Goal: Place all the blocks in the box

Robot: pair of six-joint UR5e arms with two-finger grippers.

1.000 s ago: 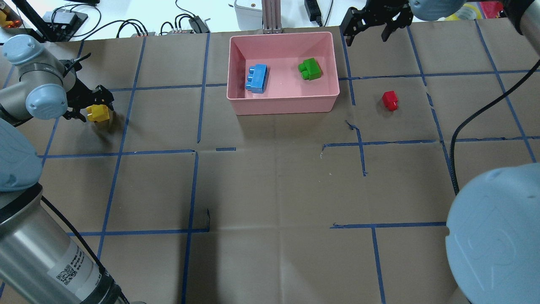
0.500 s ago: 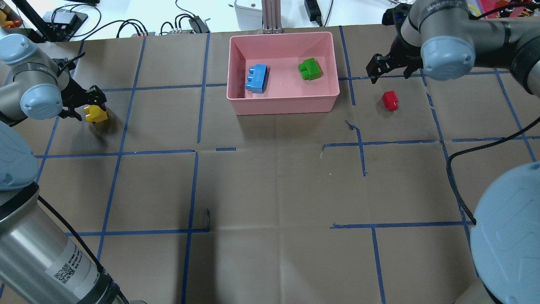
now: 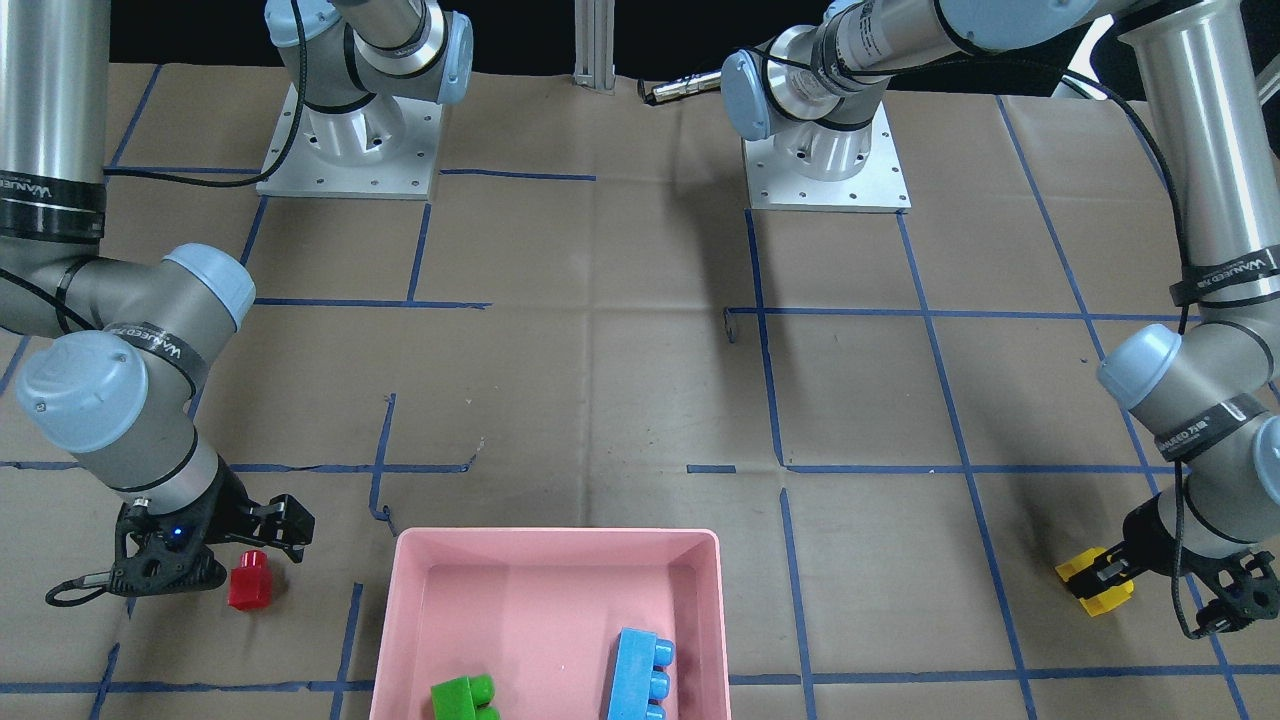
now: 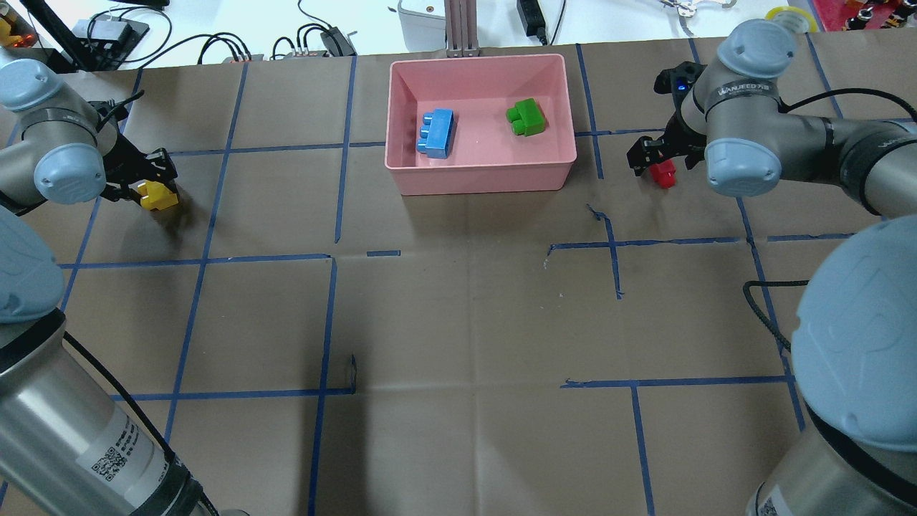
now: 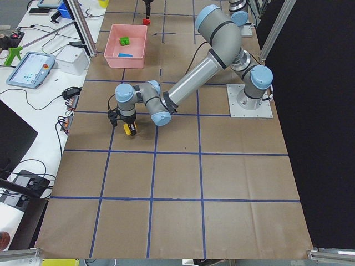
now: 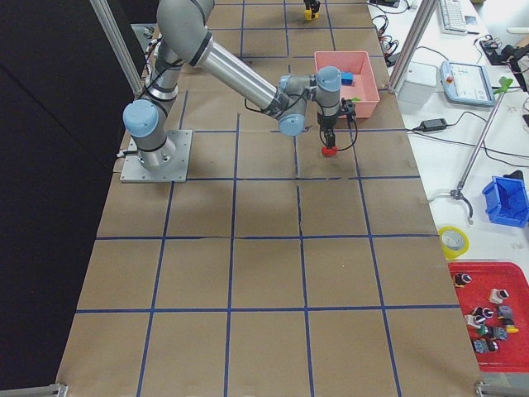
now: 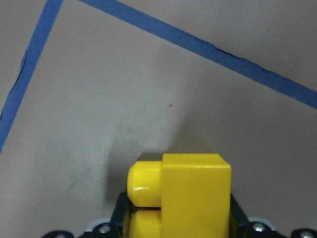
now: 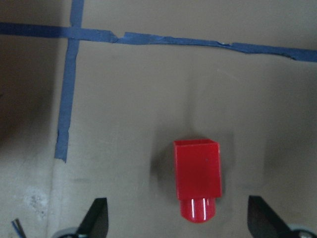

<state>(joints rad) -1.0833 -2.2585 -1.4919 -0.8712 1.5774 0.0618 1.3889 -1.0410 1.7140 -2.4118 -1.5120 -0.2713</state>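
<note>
The pink box [image 4: 480, 175] stands at the far middle of the table, at the near middle in the front view [image 3: 555, 540]. The blue brick [image 4: 436, 133] and the green brick [image 4: 526, 117] lie inside it. My left gripper [image 4: 147, 188] is shut on the yellow brick [image 4: 159, 196] at the far left, low over the paper; the left wrist view shows the brick [image 7: 181, 191] between the jaws. My right gripper [image 4: 663, 159] is open just above the red brick [image 4: 664, 174], right of the box. In the right wrist view the red brick [image 8: 196, 183] lies between the two fingertips [image 8: 96, 220].
Brown paper with blue tape lines covers the table [image 4: 466, 322]. Cables and equipment [image 4: 322, 39] lie beyond the far edge. The right arm's wrist [image 4: 741, 165] hangs just right of the red brick.
My right gripper has come from the table's far edge toward the robot and now sits over the red brick. My left gripper has shifted slightly left with the yellow brick.
</note>
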